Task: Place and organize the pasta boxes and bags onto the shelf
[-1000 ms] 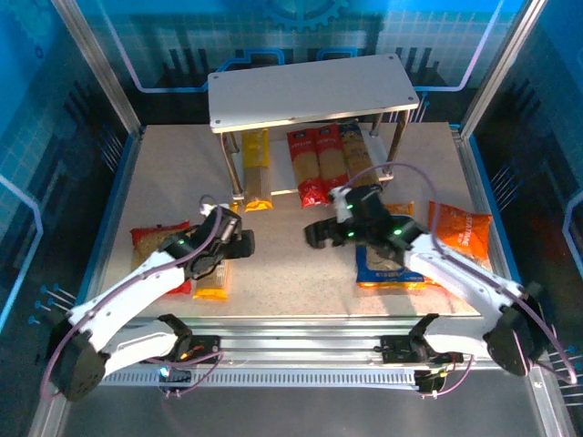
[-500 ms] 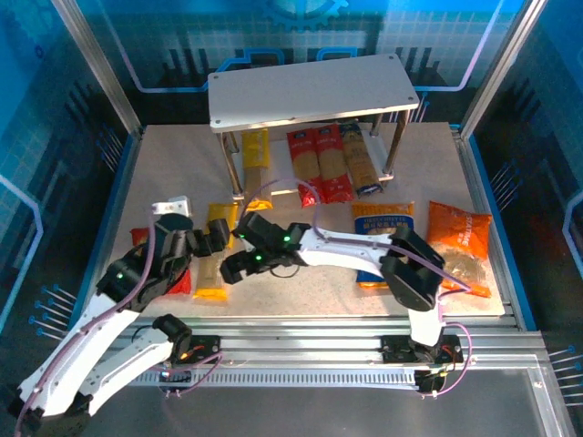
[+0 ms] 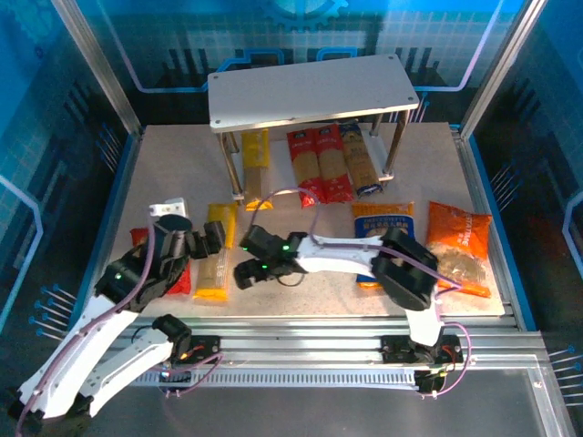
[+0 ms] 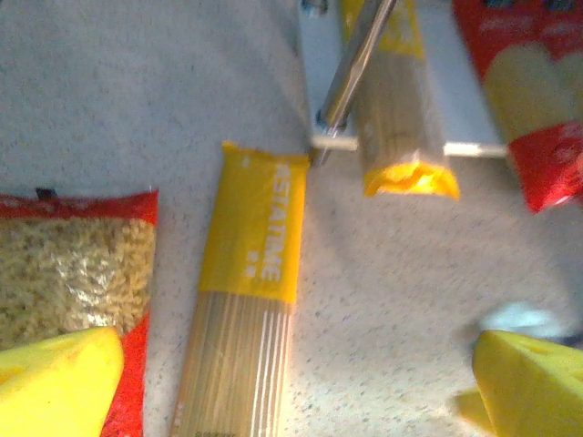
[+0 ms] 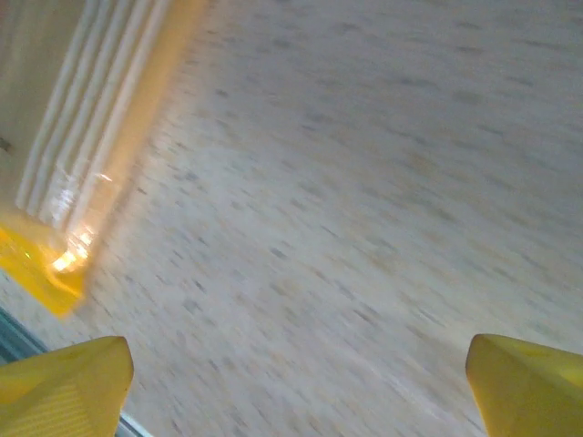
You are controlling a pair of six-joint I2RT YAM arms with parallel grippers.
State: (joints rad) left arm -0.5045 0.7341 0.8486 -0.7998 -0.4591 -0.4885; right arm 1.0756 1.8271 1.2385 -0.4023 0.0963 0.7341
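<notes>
The shelf [image 3: 310, 91] stands at the back of the table. On its lower board lie a yellow pasta box [image 3: 256, 168], two red ones [image 3: 317, 164] and a blue one [image 3: 362, 157]. Another yellow pasta box [image 3: 217, 253] lies on the table, also in the left wrist view [image 4: 246, 300]. My left gripper [image 3: 208, 238] hovers open above that box [image 4: 296, 391], beside the red bag [image 4: 64, 264]. My right gripper [image 3: 244, 270] is open just right of the box's near end [image 5: 296, 387], with bare table between its fingertips [image 5: 64, 382]. The box's corner [image 5: 82, 137] sits at the upper left.
A blue bag with orange edges [image 3: 383, 238] and an orange bag [image 3: 460, 244] lie on the right side of the table. A shiny shelf leg [image 4: 351, 68] stands just beyond the loose yellow box. The table's front edge and metal rail [image 3: 310, 328] run close behind the right gripper.
My right arm has swung from mid-table leftward to the loose yellow box. My left arm has drawn back toward the left, uncovering that box.
</notes>
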